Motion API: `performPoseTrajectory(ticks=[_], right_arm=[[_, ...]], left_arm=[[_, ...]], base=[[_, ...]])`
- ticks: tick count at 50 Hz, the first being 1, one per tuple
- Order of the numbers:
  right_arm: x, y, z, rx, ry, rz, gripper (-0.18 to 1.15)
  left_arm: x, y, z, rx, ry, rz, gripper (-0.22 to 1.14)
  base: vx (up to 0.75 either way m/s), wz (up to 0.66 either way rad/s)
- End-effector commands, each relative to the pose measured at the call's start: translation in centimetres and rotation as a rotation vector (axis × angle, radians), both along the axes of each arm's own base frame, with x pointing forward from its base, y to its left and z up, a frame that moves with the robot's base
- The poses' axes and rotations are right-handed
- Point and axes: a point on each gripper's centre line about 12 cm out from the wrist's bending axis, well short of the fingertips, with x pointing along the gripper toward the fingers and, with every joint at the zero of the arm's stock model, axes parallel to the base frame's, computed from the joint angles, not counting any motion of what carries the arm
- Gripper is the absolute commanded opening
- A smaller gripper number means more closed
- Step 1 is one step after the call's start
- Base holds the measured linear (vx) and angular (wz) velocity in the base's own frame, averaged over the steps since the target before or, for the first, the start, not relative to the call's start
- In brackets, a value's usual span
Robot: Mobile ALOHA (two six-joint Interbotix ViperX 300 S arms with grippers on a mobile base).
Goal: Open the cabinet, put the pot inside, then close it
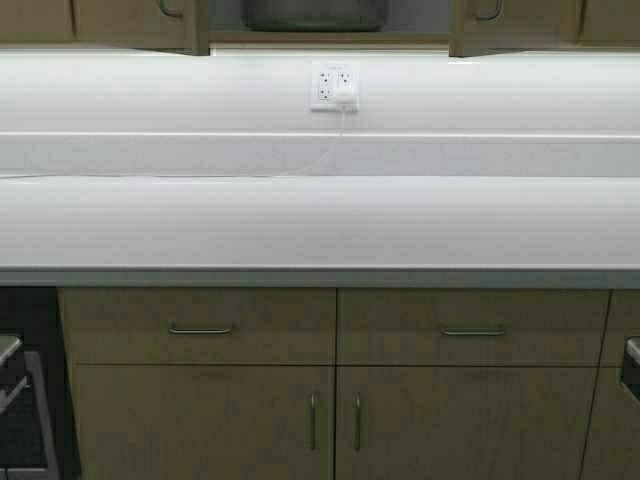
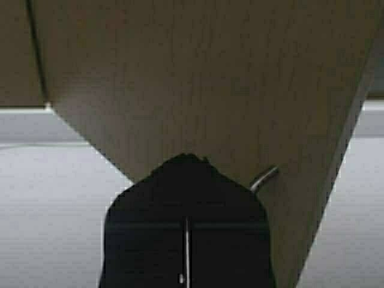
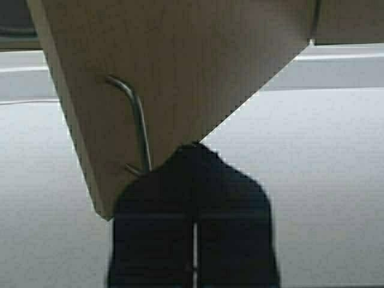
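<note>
The left claw [image 2: 187, 167] is being held with its fingers pressed together on nothing, tips set against the face of the left cabinet door [image 2: 198, 78], just beside the door's metal handle [image 2: 264, 178]; it is judged that the door is being pushed with the closed tips rather than gripped, since a flat panel is more easily swung shut that way. In the high view this left door [image 1: 198, 25] is being kept swung outward at the top edge, and between the two doors the pot [image 1: 315, 12] is being seen as a dark rounded shape already sitting inside the upper cabinet, only its lower part in view. The right door [image 1: 457, 25] is likewise standing ajar, and the right claw [image 3: 193, 155] is being held clenched and empty against the right door's panel [image 3: 180, 66], close to the lower end of its bent handle [image 3: 137, 123], apparently for the same push. The closing step is judged to be the one in hand. Below, a white counter [image 1: 320, 220] is being crossed by a thin cord [image 1: 322, 155] running from a wall socket [image 1: 334, 86]; neither is lying in the doors' path. Lower drawers [image 1: 200, 328] and cupboard doors [image 1: 470, 425] are being left shut.
</note>
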Motion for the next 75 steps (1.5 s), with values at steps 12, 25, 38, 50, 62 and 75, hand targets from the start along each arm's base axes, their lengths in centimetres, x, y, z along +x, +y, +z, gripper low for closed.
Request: performPoseTrajectory(ticks=[12, 25, 38, 50, 62, 75], right_arm=[[-0.4, 0.1, 1.9, 0.011, -0.054, 0.009, 0.07], [0.0, 0.2, 2.0, 0.012, -0.062, 0.018, 0.06], [3.0, 0.6, 2.7, 0.004, -0.057, 0.012, 0.06], [5.2, 6.4, 4.1, 0.018, -0.088, 0.154, 0.06], [3.8, 8.9, 4.0, 0.001, -0.047, 0.186, 0.06], [1.4, 7.9, 3.7, 0.001, -0.046, 0.185, 0.06]], left_arm=[[3.4, -7.3, 2.4, -0.060, -0.049, -0.152, 0.04], [2.4, -8.4, 1.5, -0.054, -0.022, -0.182, 0.04], [-3.1, -6.5, 0.7, -0.038, -0.033, -0.185, 0.04], [-6.3, -5.4, 1.5, -0.006, -0.071, -0.185, 0.04], [-6.8, -5.0, 1.0, 0.012, -0.022, -0.176, 0.04], [-4.6, -5.9, 0.9, 0.012, -0.003, -0.177, 0.04]], base=[[0.13, 0.03], [0.12, 0.07], [0.10, 0.00], [0.10, -0.06], [0.10, -0.10], [0.09, -0.06]])
